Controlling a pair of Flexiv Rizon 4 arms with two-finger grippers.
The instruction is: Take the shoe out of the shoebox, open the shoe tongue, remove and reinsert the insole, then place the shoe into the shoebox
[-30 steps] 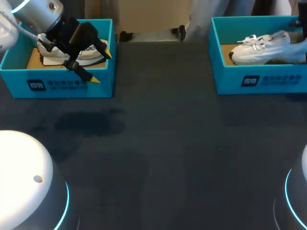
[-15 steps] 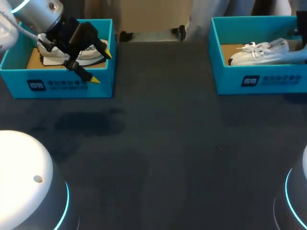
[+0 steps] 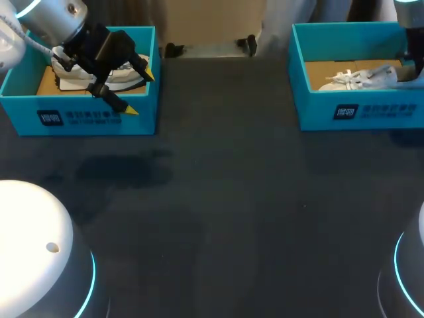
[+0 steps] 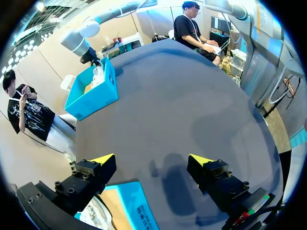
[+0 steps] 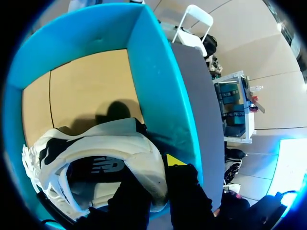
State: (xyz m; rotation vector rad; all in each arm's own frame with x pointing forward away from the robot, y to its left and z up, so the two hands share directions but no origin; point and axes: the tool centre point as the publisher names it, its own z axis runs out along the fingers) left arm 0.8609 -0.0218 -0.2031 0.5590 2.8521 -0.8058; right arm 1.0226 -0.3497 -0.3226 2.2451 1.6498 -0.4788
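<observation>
The shoe [image 3: 361, 78], white with white laces, lies inside the shoebox [image 3: 358, 112], a teal one open at the top with a tan floor. Its toe points toward the shoebox's inner end wall and its heel toward the outer end wall. Our right arm [image 3: 409, 13] comes down over that outer end of the shoebox. In the right wrist view our right claw [image 5: 152, 173] is closed narrowly on the rim of the shoe's heel. One finger sits inside the shoe opening. The other, with its yellow tip showing, is outside, in the gap between the heel and the shoebox wall. The heel sits just beside that wall, and we cannot tell whether the two touch. The bare floor of the shoebox stretches alongside the shoe, on its far side. Well apart from the shoebox, across the dark desk [image 3: 232, 199], stands a second shoebox [image 3: 79, 118] of the same teal, with a second shoe [image 3: 73, 83], also white, lying in it. Our left arm [image 3: 46, 16] hangs over that second shoebox, on the side far from the shoebox. Our left claw [image 3: 140, 91] is spread wide and holds nothing, and its two yellow tips are over the near corner of the second shoebox. In the left wrist view that corner shows just under the fingers, and the shoebox stands far ahead across the desk with our right arm bent over it.
</observation>
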